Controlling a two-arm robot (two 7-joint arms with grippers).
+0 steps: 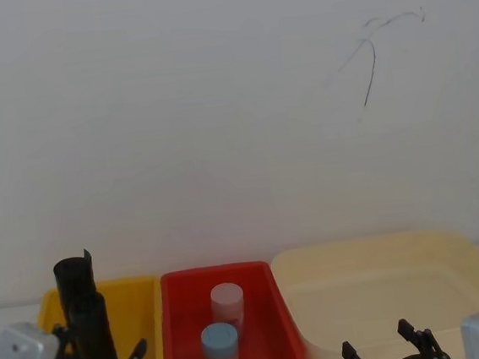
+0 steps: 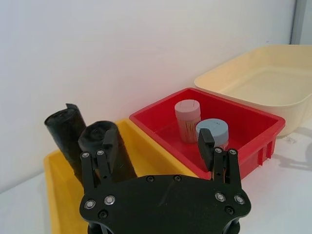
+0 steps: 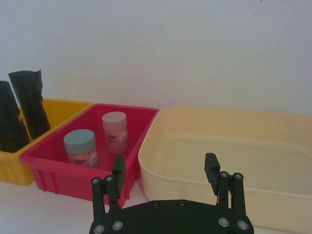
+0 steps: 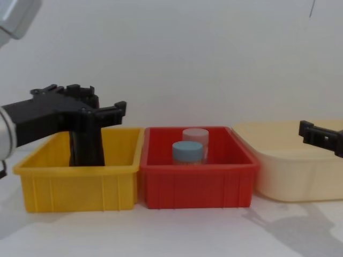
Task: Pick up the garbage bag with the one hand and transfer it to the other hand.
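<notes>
White wall, white table [image 4: 187,230], garbage bag [image 2: 93,137] upright in yellow bin [image 2: 58,204], left gripper [image 2: 157,144] spread wide near its top, empty, right gripper [image 3: 165,170] wide open, empty, by cream tub [image 3: 273,195].

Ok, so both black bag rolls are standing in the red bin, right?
No. The garbage bag and the slimmer black roll stand in the yellow bin, beside the red bin. The left wrist view shows it.
</notes>
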